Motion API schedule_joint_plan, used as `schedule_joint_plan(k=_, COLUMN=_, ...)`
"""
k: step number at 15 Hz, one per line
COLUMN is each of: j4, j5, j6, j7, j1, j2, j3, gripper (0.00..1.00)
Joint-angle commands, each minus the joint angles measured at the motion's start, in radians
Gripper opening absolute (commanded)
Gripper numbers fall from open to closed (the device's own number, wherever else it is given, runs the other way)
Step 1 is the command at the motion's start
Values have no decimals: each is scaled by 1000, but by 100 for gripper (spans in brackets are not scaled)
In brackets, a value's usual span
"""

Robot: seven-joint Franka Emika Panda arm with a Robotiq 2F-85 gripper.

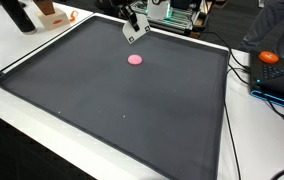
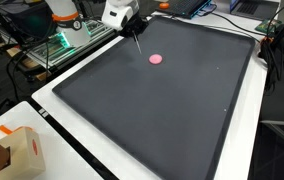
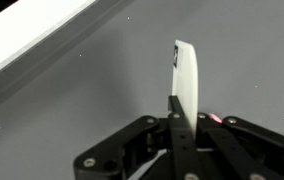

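**Gripper clamped on a white flat piece at the mat's edge**

Closest to my wrist camera is the gripper [image 3: 181,120], its black linkage filling the bottom of the picture. The fingers [image 3: 178,128] are closed on a white flat piece [image 3: 185,75]. They pinch its lower end, so it stands out past the tips and I see it nearly edge-on, leaning slightly. A small dark mark sits near its outer end; I can't read it. Behind the piece lies the dark mat [image 3: 72,110], and beyond that a strip of the white table [image 3: 27,35] runs across the upper corner.

In both exterior views the gripper [image 1: 133,24] [image 2: 133,26] hangs just inside one edge of the mat [image 1: 82,100] [image 2: 182,120], next to the equipment rack. The white flat piece [image 1: 134,34] points down at the mat. I cannot tell whether its tip touches the surface.

Further out on the mat lies a pink disc [image 1: 134,60] [image 2: 155,58], flat and near the piece but clearly apart from it.

Off the mat, a cardboard box [image 2: 22,150] stands on the table [image 2: 72,125] by one corner. In an exterior view an orange object [image 1: 269,57] sits past the opposite side, with dark cables [image 1: 234,120] trailing along that edge.
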Motion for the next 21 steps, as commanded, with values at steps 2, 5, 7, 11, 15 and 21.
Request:
schedule_joint_plan(k=2, j4=-40, j5=-78, j6=38, j7=-55, j1=17, j2=-60, j3=18, gripper=1)
schedule_joint_plan(k=5, j4=-36, j5=-138, j6=49, j7=-60, j1=30, j2=-83, j3=34, gripper=1)
schedule_joint_plan(k=7, j4=-38, j5=-180, j6=58, j7=-77, j1=42, j2=-108, j3=47, gripper=1)
schedule_joint_plan(k=11, j4=-39, j5=-286, j6=40, j7=-108, j1=65, j2=-176, j3=76, gripper=1)
schedule_joint_plan(k=15, j4=-33, j5=-376, j6=7, j7=-148, j1=97, j2=-241, j3=116, gripper=1)
schedule_joint_plan(k=21, j4=-5, j5=-474, j6=-70, j7=-186, j1=156, j2=-326, j3=185, gripper=1)
